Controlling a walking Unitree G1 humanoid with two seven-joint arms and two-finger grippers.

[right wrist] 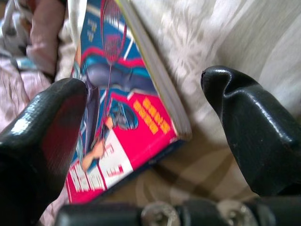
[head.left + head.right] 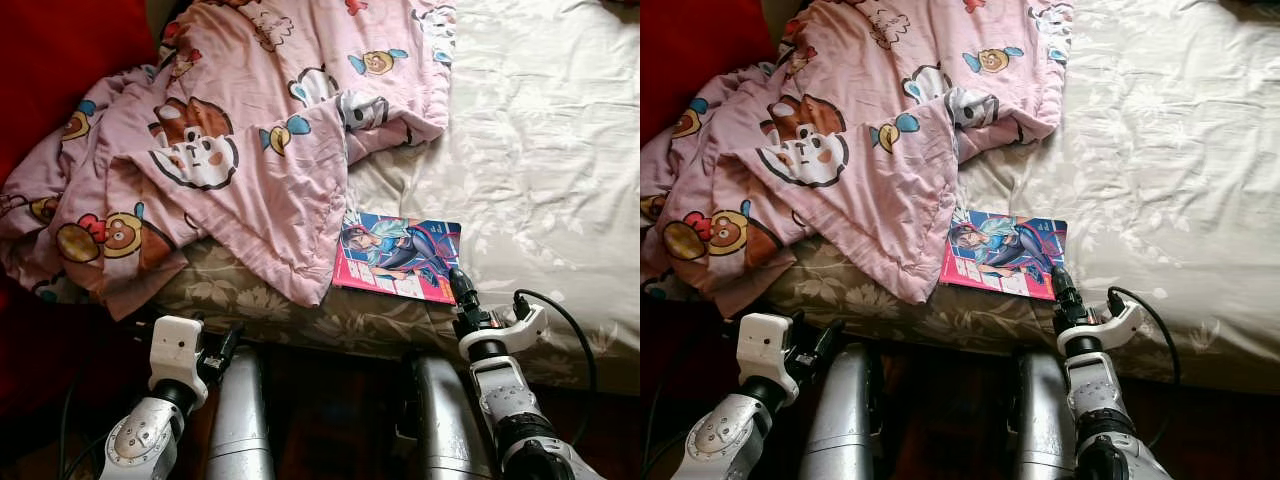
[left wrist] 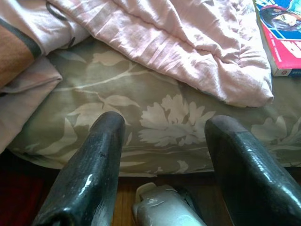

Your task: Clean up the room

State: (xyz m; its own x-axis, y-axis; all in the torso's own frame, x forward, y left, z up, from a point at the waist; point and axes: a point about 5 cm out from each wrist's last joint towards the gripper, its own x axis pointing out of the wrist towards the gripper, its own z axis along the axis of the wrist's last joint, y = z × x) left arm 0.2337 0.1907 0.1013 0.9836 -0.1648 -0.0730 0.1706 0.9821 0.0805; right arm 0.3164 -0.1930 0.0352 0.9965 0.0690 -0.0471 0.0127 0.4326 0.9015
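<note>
Glossy pink-and-blue comic book [image 2: 398, 256] lies flat beside the blanket [image 2: 240, 140]. Right gripper [image 1: 146, 141], jaws wide, straddles the book's corner, holding nothing.

A wide bed [image 2: 540, 150] takes up most of the room here, its pale floral cover [image 2: 560, 200] bright in daylight. Dark wooden floor [image 2: 330, 400] lies in shadow below, with something red [image 2: 50, 60] at the left.

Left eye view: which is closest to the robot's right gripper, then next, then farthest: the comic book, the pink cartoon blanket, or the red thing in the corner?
From the right gripper:
1. Comic book, right beside the fingertips at the bed's edge.
2. Pink cartoon blanket, crumpled further left on the bed.
3. Red thing, in the far left corner, beyond the blanket.
</note>
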